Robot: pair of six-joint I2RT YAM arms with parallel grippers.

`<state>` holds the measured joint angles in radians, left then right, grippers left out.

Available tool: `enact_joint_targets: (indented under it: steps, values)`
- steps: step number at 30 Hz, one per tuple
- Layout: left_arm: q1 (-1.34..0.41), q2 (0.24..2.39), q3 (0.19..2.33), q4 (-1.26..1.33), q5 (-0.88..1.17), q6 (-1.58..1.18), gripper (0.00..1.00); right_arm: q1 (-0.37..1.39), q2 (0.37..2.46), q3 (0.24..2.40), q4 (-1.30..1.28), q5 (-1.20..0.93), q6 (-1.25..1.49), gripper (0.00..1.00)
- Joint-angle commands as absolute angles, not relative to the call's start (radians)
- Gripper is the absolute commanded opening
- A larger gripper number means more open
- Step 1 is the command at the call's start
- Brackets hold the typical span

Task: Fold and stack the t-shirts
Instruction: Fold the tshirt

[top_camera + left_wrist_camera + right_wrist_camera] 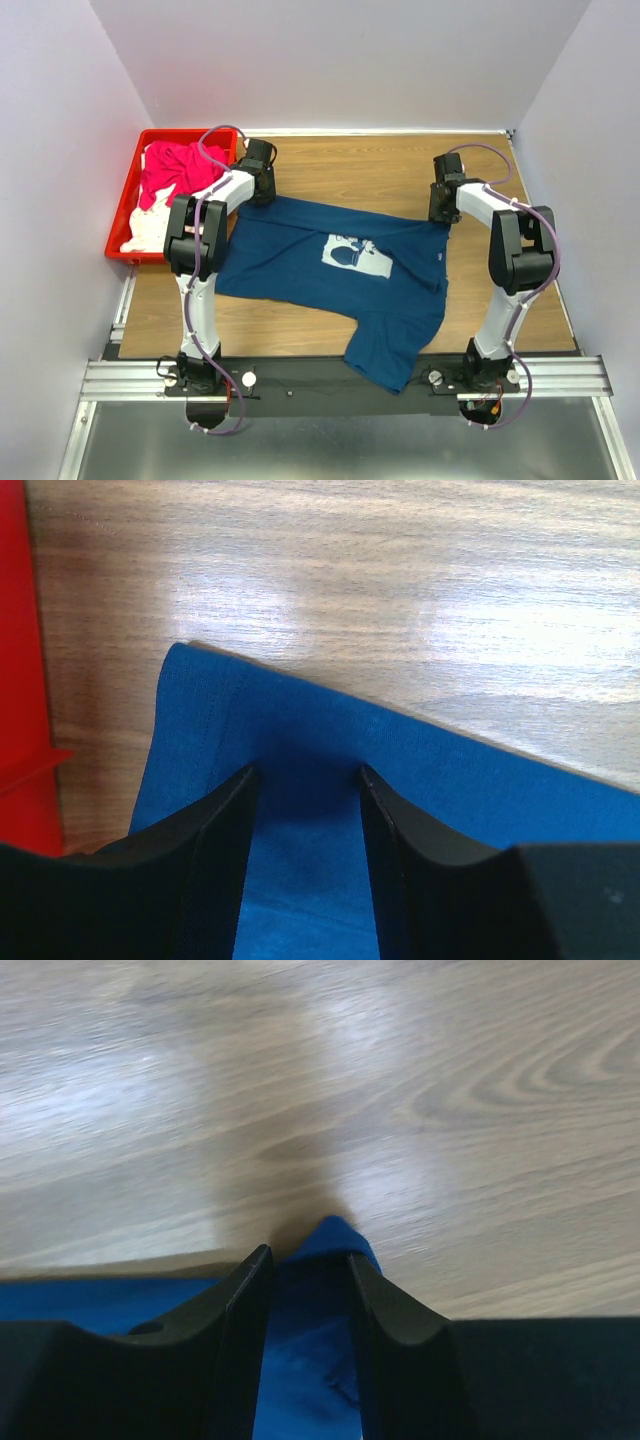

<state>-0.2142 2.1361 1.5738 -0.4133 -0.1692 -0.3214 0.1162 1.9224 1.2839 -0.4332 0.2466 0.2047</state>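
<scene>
A dark navy t-shirt (300,270) with a white chest print lies spread on the wooden table (350,170), one part hanging over the near edge. My left gripper (261,196) stands over its far left corner. In the left wrist view its jaws (305,772) are apart, with flat blue cloth (450,780) under and between them. My right gripper (440,214) is at the shirt's far right corner. Its jaws (308,1252) are apart too, and a raised tip of the blue cloth (332,1235) pokes out between the fingertips.
A red plastic crate (190,133) stands at the far left and holds a crumpled magenta shirt (175,170) and a white one (150,225). Its red wall (15,680) shows left of my left gripper. Bare wood lies beyond the shirt's far edge.
</scene>
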Motion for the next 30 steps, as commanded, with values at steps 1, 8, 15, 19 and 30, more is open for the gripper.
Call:
enact_joint_targets:
  steps: [1, 8, 15, 19, 30]
  values:
    - [-0.204, 2.157, 1.546, -0.443, -0.152, -0.310, 0.53, 0.120, 1.956, 1.325, -0.466, 0.382, 0.124, 0.42]
    - [-0.204, 2.155, 1.546, -0.442, -0.146, -0.310, 0.53, 0.123, 1.974, 1.351, -0.465, 0.410, 0.081, 0.38]
    - [-0.204, 2.161, 1.548, -0.443, -0.152, -0.308, 0.53, 0.163, 1.933, 1.362, -0.443, 0.361, -0.026, 0.38]
    - [-0.204, 2.163, 1.549, -0.443, -0.150, -0.308, 0.53, 0.175, 1.924, 1.359, -0.434, 0.327, -0.054, 0.35]
    - [-0.204, 2.155, 1.548, -0.442, -0.150, -0.305, 0.53, 0.173, 1.924, 1.367, -0.408, 0.299, -0.060, 0.34]
